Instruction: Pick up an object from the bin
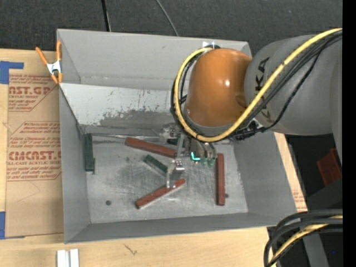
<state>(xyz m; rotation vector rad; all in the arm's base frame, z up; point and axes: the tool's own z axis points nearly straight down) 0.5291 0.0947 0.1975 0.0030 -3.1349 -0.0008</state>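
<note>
My gripper (176, 173) reaches down in the middle of the bin, below the arm's orange cover. Its tip sits at the upper right end of a reddish-brown stick (157, 196) that lies slanted on the bin floor. Whether it grips that stick I cannot tell. A short dark green block (154, 162) lies just left of the gripper. Another reddish-brown stick (148, 146) lies slanted behind it, partly under the gripper body.
A third reddish-brown stick (221, 179) lies lengthwise on the right of the floor. A dark green stick (88, 153) lies along the left wall. The arm and its cover hang over the bin's right rear part.
</note>
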